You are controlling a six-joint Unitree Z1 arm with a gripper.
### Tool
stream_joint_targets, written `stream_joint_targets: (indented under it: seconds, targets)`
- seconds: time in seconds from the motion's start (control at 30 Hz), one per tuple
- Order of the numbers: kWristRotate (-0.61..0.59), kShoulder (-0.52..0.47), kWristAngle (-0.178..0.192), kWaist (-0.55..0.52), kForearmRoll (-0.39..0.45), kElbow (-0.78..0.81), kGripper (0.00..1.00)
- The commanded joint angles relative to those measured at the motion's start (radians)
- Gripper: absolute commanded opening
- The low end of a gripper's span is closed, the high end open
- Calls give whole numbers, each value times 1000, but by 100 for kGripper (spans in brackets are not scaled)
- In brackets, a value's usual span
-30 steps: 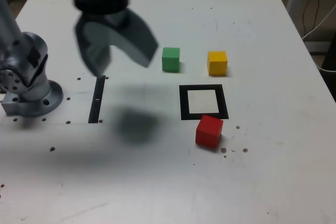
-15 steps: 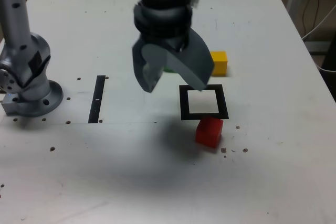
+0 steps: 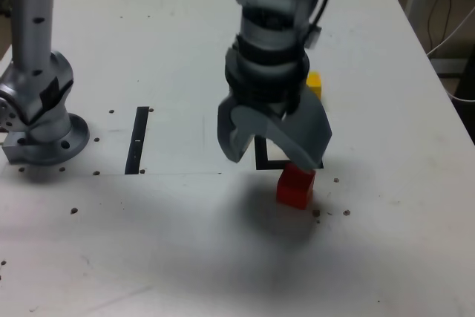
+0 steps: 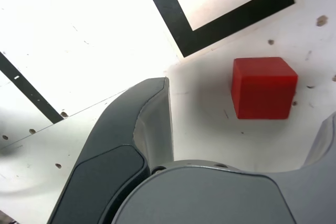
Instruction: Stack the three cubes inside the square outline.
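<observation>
Grey fingers (image 3: 273, 141) splayed above red cube (image 3: 295, 185)

I am looking at a white table (image 3: 415, 257) filling nearly the whole exterior view, its top scuffed and dotted with small holes. A narrow black strip (image 3: 136, 141) is lying on it. Beyond the exterior view's right edge, cables (image 3: 453, 16) are hanging beside a white upright.
</observation>
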Motion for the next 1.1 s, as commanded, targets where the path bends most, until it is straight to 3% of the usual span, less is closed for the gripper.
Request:
stream_joint_targets:
  seconds: [0.0,0.43,0.7,0.8,1.07]
  targets:
    - [-4,30,0,-11,2,-23,96]
    - [-43,141,34,-46,-5,-98,82]
    - [-59,147,70,-46,-14,-99,56]
    - [-61,153,67,-46,-23,-97,51]
    - [-62,179,45,-46,-40,-98,49]
